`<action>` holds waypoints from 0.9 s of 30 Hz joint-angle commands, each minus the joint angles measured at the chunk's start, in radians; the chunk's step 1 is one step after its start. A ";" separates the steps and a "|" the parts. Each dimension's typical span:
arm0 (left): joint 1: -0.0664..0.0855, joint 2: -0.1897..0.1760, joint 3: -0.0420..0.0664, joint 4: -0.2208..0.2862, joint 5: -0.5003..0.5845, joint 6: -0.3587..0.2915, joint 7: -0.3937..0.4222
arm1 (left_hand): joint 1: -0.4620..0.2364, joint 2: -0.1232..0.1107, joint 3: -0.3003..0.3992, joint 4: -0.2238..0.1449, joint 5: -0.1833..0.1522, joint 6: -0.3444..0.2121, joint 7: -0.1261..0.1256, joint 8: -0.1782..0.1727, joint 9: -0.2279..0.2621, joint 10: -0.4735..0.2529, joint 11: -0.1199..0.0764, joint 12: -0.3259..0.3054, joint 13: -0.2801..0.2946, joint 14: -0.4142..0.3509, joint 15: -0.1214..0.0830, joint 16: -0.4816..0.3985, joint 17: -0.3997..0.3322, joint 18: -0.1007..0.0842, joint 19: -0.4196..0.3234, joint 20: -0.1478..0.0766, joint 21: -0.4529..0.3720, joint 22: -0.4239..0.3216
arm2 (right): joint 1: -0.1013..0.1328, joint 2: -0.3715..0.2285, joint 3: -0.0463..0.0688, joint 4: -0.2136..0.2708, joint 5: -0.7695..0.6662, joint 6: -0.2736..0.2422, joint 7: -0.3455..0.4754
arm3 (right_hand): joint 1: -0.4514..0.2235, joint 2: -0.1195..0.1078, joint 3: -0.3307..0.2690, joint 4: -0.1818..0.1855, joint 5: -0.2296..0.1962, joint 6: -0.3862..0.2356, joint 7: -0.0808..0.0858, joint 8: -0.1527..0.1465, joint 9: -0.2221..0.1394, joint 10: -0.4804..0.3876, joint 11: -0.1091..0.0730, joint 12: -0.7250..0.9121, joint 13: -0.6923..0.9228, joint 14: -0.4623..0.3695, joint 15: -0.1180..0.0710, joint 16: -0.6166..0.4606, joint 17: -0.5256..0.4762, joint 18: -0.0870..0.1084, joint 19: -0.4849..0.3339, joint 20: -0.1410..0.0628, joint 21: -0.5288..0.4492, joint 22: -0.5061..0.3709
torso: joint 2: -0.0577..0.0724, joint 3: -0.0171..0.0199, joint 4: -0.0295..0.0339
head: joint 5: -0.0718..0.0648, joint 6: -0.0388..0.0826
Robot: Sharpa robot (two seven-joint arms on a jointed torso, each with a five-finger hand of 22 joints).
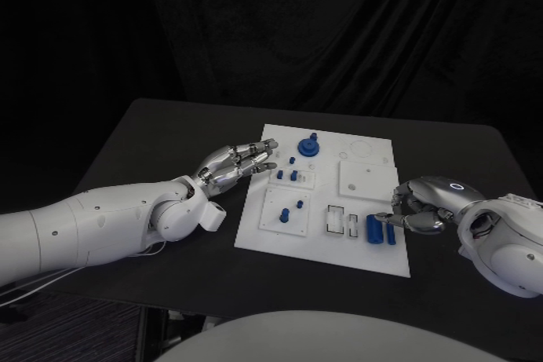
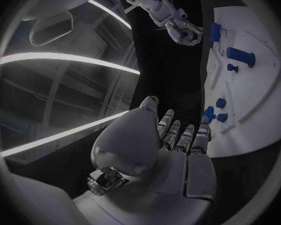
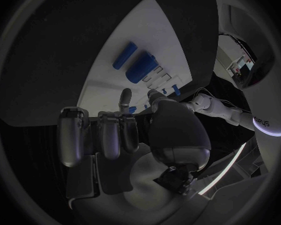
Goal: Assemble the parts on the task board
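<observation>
Task board [image 1: 364, 250] sits mid-frame in the head view on the black tabletop [image 1: 147, 134], partly populated. Looks seated: round blue knob part [image 1: 307, 148] at the board's upper middle, small blue pegs [image 1: 287, 175] just below it, more small pegs [image 1: 284, 214] in the lower-left square plate. Two long blue cylinders [image 1: 381, 229] lie side by side at the board's lower right, next to the open rectangular slots [image 1: 336, 221]; I read them as loose, not yet inserted. The upper-right recesses look unfilled too. Left hand [image 1: 235, 165] hovers over the board's left edge, fingers spread and holding nothing. Right hand [image 1: 421, 207] is at the board's right edge, just beside the cylinders, fingers curled in; can't tell if anything is pinched. Judgement: roughly midway, cylinders and right-side recesses left.
</observation>
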 commanded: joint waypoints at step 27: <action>-0.014 0.007 0.001 -0.005 0.002 0.017 0.014 | 0.002 0.010 0.006 -0.003 0.002 0.002 0.001 0.002 0.000 0.001 0.004 0.002 0.001 -0.002 0.003 0.006 0.000 -0.016 0.001 0.001 -0.001 -0.003 | -0.058 0.067 0.000 -0.026 -0.083 0.035 -0.106 | 0.029 0.001 0.011 0.003 -0.020 0.022 0.000 -0.033 -0.007 0.108 -0.002 0.002 0.263 0.104 -0.010 0.003 0.263 -0.003 0.050 -0.009 -0.007 0.228 | -0.003 0.0001 0.0010 | -0.017 0.000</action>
